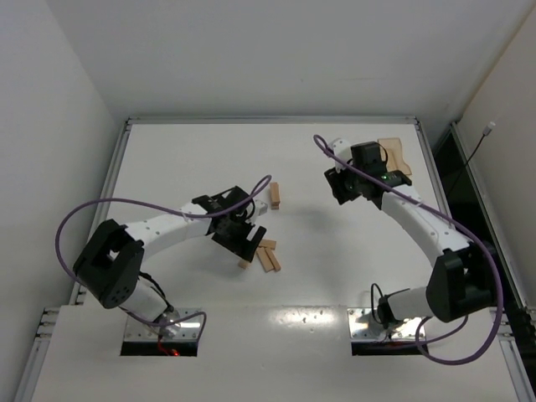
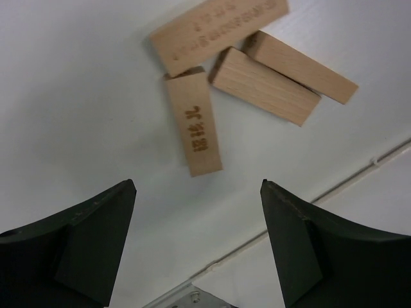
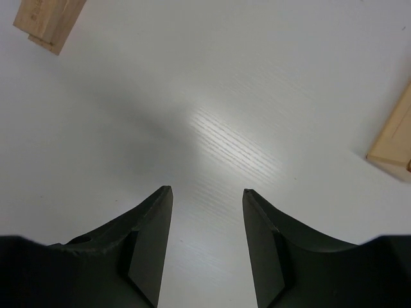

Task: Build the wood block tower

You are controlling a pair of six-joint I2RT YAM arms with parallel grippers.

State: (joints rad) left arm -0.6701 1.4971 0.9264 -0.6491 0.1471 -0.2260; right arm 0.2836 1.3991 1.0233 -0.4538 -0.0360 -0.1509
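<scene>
both pincers spread, blocks loose on the desk

my left pincer [image 2: 198, 186] has its jaws wide apart and grips nothing. it is just short of four wood blocks [image 2: 192, 131] lying flat in a loose cluster on the desk [image 2: 77, 96]. my right pincer [image 3: 207, 190] is also parted and empty over bare desk. a far block [image 3: 48, 22] sits ahead to its left, and a wooden tray [image 3: 395, 144] at its view's right edge.
</scene>
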